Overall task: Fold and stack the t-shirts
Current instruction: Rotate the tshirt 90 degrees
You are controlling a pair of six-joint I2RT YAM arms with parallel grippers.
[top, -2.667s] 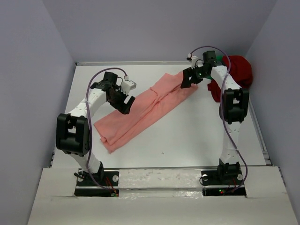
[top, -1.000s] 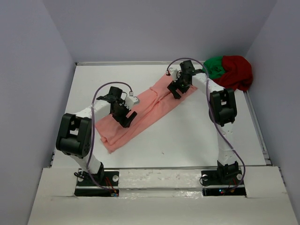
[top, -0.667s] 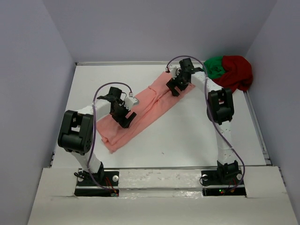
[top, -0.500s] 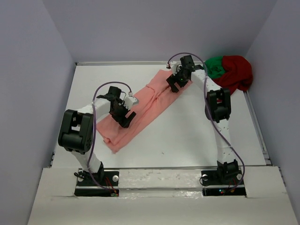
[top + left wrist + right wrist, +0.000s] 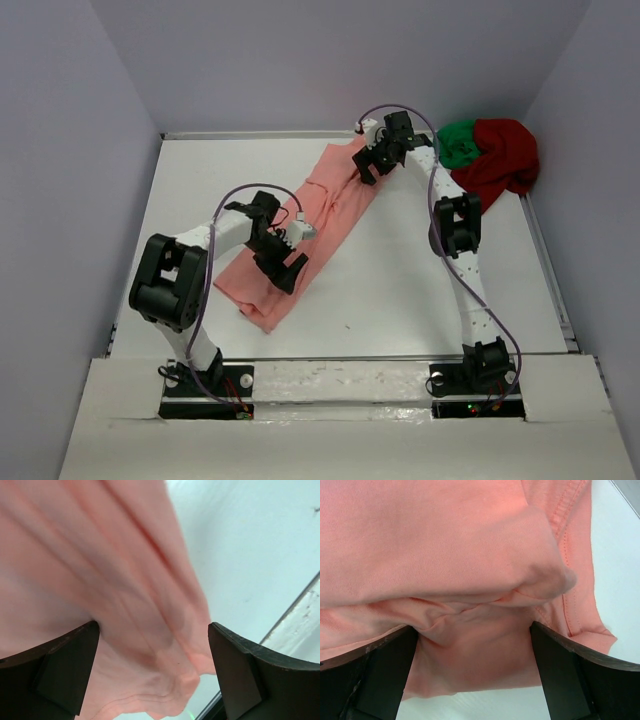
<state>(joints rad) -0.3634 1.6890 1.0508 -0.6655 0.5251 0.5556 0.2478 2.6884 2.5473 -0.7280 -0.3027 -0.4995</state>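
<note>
The salmon-pink t-shirt (image 5: 315, 225) lies on the white table (image 5: 420, 280) folded into a long narrow strip that runs from near left to far right. My left gripper (image 5: 290, 268) stands open over its near end, its fingers wide apart with bunched pink cloth (image 5: 100, 555) between them. At the strip's far end my right gripper (image 5: 366, 168) is open too, low on a rounded fold and a stitched hem (image 5: 445, 540). The green t-shirt (image 5: 457, 142) and the dark red t-shirt (image 5: 505, 155) lie crumpled together at the far right corner.
Grey walls enclose the table on three sides, with a raised rim (image 5: 545, 260) along the right edge. Bare white table (image 5: 260, 545) shows beside the pink cloth in the left wrist view, and also below the hem (image 5: 620, 580) in the right wrist view.
The pink strip has swung steeper: its near end slid right and toward the front under the left gripper, and its far end shifted left under the right gripper.
</note>
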